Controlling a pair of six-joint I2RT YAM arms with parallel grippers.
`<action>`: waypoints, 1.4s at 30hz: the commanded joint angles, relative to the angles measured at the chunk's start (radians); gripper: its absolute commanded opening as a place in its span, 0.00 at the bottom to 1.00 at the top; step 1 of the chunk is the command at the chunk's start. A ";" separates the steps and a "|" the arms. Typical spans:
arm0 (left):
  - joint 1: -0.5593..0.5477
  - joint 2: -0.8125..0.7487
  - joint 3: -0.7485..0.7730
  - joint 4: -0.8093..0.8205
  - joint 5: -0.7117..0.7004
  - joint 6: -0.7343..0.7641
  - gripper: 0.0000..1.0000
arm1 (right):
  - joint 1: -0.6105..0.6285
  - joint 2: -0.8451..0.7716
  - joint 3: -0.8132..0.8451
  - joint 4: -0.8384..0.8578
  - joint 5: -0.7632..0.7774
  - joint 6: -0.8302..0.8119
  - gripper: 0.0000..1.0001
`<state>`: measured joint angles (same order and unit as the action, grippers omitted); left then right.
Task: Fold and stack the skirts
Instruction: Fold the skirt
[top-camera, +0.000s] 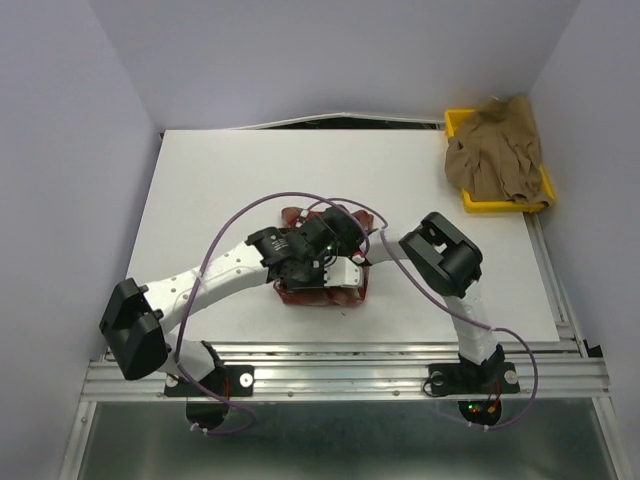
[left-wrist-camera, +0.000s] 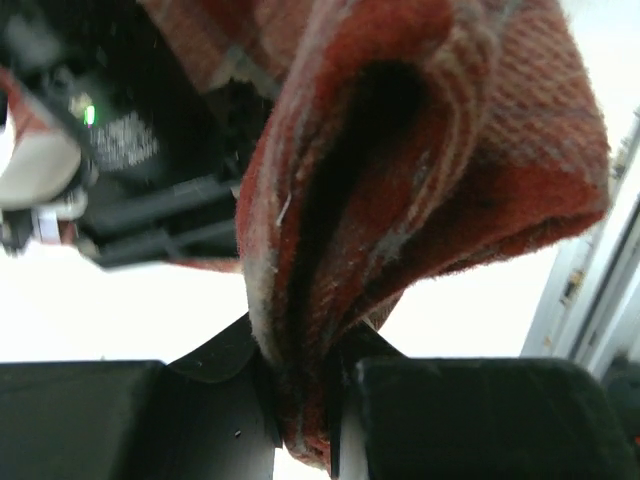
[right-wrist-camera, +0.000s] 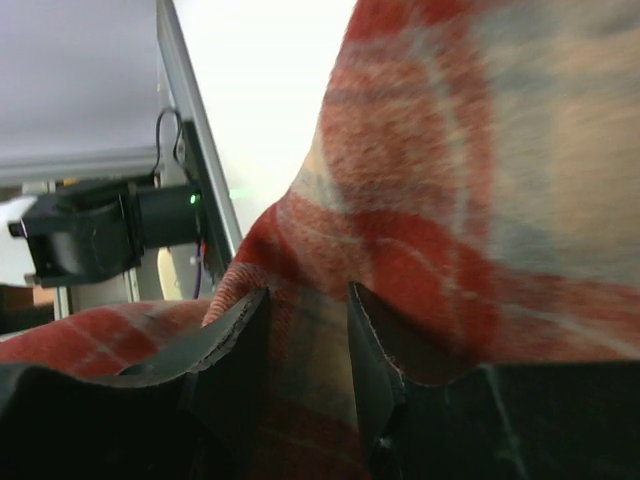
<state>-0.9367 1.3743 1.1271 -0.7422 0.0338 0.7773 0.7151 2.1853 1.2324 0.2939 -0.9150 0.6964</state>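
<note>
1. The plaid skirt lies bunched at the middle of the table, toward its near edge, under both grippers. The tan skirt is heaped on the tray in the far right corner, well apart.
2. The left gripper is clenched on a thick, doubled bunch of plaid. With several layers in one bite, the fold could drag a lower layer along and land crooked.
3. Plaid shows in the gap of the right gripper, but the fingers are opening, so it is not grasped. If the next bite is shallow, the edge may slip out on a lift.
4. The two grippers crowd close over the skirt. A careless swing could knock them together or snag a cable.
5. A pull toward the bases could draw the plaid skirt off the near edge.
6. The tan skirt drapes over the tray's rim, so lifting it may drag the tray.
</note>
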 joint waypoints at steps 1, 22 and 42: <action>-0.008 0.040 0.078 -0.117 0.121 0.082 0.03 | 0.066 -0.067 -0.024 -0.004 -0.010 -0.010 0.45; 0.015 0.175 0.223 -0.376 0.291 0.204 0.08 | -0.223 0.180 0.598 -0.708 0.268 -0.684 0.74; 0.182 0.413 0.511 -0.379 0.204 0.358 0.11 | -0.123 0.071 0.245 -0.562 0.044 -0.712 0.21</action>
<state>-0.7601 1.7786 1.5730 -1.1061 0.2428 1.0874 0.5312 2.2734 1.5635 -0.2398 -0.8627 -0.0029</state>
